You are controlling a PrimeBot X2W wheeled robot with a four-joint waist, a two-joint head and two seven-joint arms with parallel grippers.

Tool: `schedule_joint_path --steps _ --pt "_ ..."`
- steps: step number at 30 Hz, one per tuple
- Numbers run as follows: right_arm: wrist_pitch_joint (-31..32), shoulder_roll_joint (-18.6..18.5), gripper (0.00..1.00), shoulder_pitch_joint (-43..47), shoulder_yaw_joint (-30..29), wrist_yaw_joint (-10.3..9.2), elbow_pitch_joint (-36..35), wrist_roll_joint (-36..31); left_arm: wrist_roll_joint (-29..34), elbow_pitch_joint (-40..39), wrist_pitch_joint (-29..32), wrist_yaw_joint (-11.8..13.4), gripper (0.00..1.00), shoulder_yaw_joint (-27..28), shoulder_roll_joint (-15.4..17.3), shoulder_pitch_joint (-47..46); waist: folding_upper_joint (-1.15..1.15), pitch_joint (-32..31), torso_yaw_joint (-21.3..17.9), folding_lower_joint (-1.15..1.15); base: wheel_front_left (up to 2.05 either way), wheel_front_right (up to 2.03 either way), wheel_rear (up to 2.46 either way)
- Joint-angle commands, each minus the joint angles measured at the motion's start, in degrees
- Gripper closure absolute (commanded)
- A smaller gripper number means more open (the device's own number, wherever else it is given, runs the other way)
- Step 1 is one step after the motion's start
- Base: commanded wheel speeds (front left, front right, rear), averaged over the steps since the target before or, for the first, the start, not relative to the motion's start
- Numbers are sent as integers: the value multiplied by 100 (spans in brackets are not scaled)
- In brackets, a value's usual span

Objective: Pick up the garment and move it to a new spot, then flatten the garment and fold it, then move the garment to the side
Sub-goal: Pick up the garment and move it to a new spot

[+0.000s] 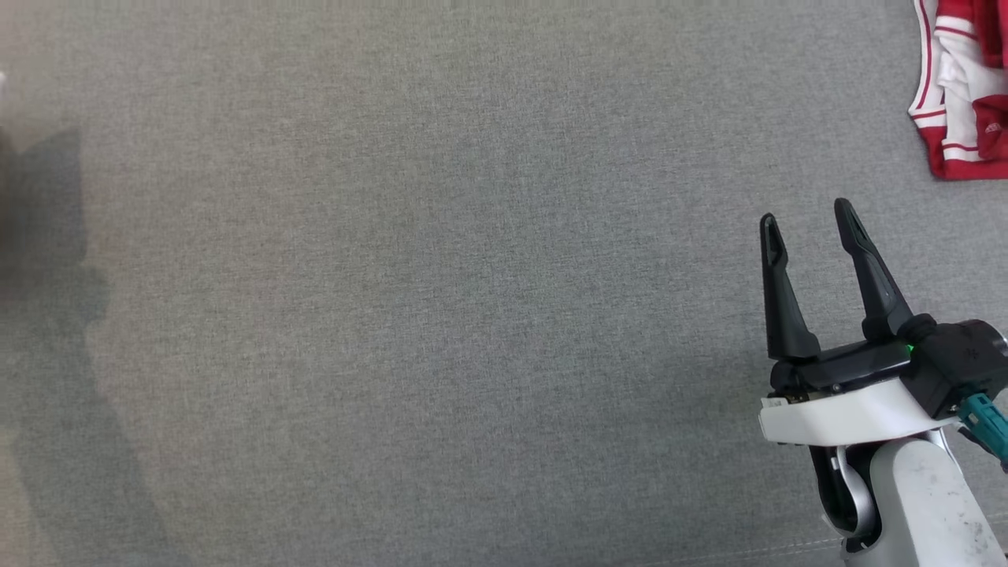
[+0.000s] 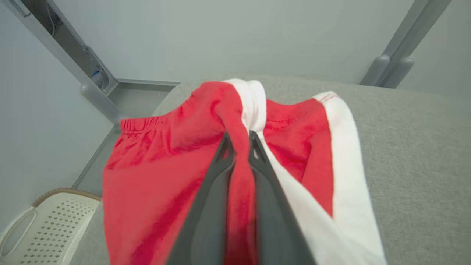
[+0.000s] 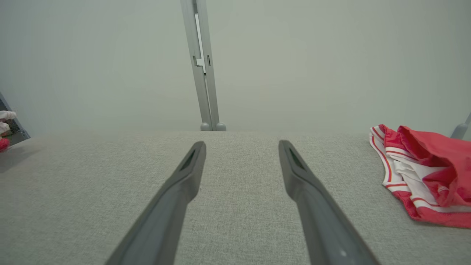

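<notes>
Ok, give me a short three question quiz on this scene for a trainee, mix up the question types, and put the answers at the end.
1. True or false: the left gripper is shut on a fold of the red garment with white side bands.
2. Multiple choice: the right gripper, over the grey woven cloth surface, is A) open and empty, B) shut on cloth, C) shut and empty.
3. Fill in: in the left wrist view, the cream perforated plastic basket sits at the lower ____ corner.
Key: 1 true; 2 A; 3 left.
</notes>
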Motion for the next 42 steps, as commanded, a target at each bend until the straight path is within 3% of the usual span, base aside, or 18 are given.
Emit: schedule_joint_path --steps 1,7,15,25,33,42 --pt "-38 5 0 64 13 -11 36 73 123 -101 -165 -15 100 -61 86 -101 0 -204 8 0 0 0 0" --pt "-40 48 0 116 -11 -11 197 179 260 -717 -619 -15 100 -323 192 -324 0 -525 -104 0 0 0 0" --pt "-43 157 0 229 -4 -11 281 314 441 -2058 -546 -15 100 -775 111 -534 0 -915 -583 0 0 0 0" --pt "-43 213 0 320 -20 -11 316 474 344 -3718 -77 149 100 -1212 -438 -438 0 -1082 -1373 0 0 0 0" --pt "-44 222 0 308 51 -10 341 691 271 -3986 -43 279 100 -1638 -1083 69 0 -1048 -1820 0 0 0 0" --pt "-44 224 0 337 136 -10 376 802 93 -3532 -377 370 100 -2079 -1675 1211 0 -1047 -2020 0 0 0 0"
